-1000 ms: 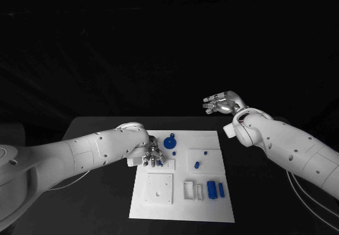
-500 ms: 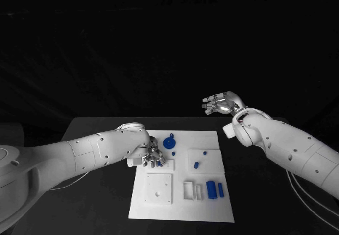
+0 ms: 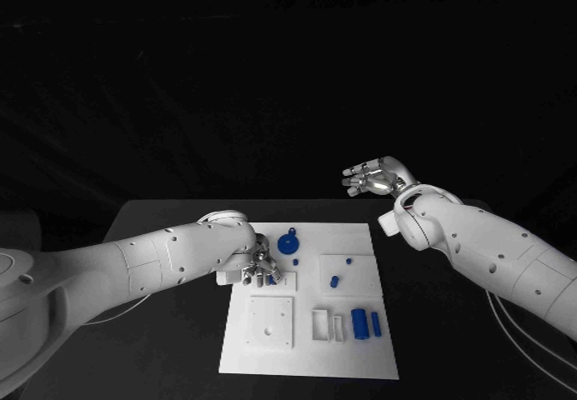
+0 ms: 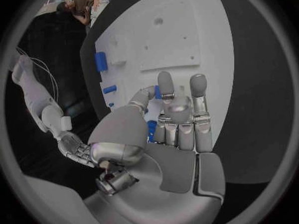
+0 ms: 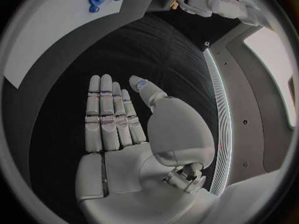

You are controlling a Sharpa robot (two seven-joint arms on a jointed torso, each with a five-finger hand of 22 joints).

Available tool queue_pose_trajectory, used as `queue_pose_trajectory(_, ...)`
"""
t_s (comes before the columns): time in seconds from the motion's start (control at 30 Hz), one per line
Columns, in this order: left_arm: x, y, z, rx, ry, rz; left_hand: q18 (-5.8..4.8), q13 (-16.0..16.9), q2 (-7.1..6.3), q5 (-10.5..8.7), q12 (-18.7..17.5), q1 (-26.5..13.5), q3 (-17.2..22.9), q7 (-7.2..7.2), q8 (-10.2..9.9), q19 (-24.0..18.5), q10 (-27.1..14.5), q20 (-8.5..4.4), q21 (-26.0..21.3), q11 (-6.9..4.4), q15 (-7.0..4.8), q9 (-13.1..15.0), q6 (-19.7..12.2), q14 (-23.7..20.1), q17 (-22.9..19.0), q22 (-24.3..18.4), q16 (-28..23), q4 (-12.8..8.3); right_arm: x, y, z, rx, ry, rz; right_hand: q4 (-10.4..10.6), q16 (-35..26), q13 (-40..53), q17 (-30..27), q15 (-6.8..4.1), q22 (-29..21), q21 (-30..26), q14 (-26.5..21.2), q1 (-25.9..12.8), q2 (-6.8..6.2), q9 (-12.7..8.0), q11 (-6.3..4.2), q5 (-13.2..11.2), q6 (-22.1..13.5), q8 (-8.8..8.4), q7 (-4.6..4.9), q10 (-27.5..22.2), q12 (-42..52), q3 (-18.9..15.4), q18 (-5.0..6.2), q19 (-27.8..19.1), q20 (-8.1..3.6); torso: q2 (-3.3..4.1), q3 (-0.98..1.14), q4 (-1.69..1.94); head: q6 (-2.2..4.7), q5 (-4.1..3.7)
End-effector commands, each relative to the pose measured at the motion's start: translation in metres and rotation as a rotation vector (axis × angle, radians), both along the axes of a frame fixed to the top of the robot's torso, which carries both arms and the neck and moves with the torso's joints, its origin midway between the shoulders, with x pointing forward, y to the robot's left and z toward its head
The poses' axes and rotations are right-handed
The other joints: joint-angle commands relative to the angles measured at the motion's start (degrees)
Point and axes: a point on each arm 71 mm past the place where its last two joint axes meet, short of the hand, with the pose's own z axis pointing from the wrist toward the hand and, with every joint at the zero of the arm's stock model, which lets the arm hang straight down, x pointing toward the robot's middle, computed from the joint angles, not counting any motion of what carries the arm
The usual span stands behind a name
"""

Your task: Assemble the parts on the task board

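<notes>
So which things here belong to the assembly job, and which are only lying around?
Job:
- task board
- round blue part
- blue cylinders
- small blue parts
- left hand, over the board
- right hand, raised, holds nothing

Lying about:
- black table

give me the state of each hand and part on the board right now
left hand: low over the task board's left side, fingers down at a small blue part; grip cannot be told
right hand: raised beyond the table's far edge, fingers apart, holding nothing
task board: flat on the black table
round blue part: lying on the board's far side, free
blue cylinder: lying near the board's right edge, a thinner blue pin beside it
</notes>
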Motion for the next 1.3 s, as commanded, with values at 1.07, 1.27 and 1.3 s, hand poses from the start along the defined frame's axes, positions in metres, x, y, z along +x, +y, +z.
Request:
queue_pose_trajectory(1.07, -0.004, -0.01, -0.012, 0.033, -0.019, -0.065, -1.16, 0.29, 0.51, -1.04, 0.34, 0.02, 5.83, -4.18, 0.37, 0.11, 2.59, 0.14, -0.26, -0.27, -0.35, 0.45, 5.1, 0.19, 0.46, 0.95, 0.36, -5.81, 0.0, 0.002, -0.001, 0.003, 0.011, 0.019, 0.21, -0.24, -0.09, -0.22, 0.24, -1.21, 0.09, -0.85, -0.34, -0.04, -0.03, 0.03, 0.49, -0.61, -0.03, 0.14, -0.57, -0.19, 0.27, -0.18, -0.56, 0.05, 0.01, 0.0, -0.02, -0.11, -0.02)
queue_pose_trajectory(1.27, -0.005, -0.011, -0.013, 0.032, -0.014, -0.063, -1.22, 0.3, 0.3, -1.5, 0.46, -0.39, 4.96, -4.35, 0.34, 0.13, 2.59, 0.15, -0.41, -0.3, -0.37, 0.83, 5.27, 0.14, 0.57, 0.91, 0.41, -4.99, 0.0, 0.003, -0.001, 0.003, 0.013, 0.02, 0.23, -0.24, -0.09, -0.25, 0.27, -1.37, 0.13, -0.92, -0.38, -0.04, -0.02, 0.04, 0.56, -0.62, -0.02, 0.15, -0.6, -0.2, 0.29, -0.19, -0.58, 0.07, 0.0, 0.02, 0.02, -0.18, -0.11)
queue_pose_trajectory(1.3, -0.005, -0.012, -0.013, 0.031, -0.012, -0.063, -1.25, 0.28, -0.22, -1.69, 0.41, -0.48, 4.49, -4.41, 0.36, 0.11, 2.58, 0.16, -0.46, -0.31, -0.36, 0.94, 5.29, 0.14, 0.52, 0.9, 0.36, -4.84, 0.0, 0.003, -0.001, 0.003, 0.014, 0.02, 0.25, -0.23, -0.09, -0.25, 0.25, -1.39, 0.14, -0.9, -0.37, 0.0, -0.03, 0.02, 0.61, -0.64, -0.02, 0.16, -0.56, -0.19, 0.32, -0.18, -0.57, 0.07, -0.01, 0.02, 0.04, -0.17, -0.15)
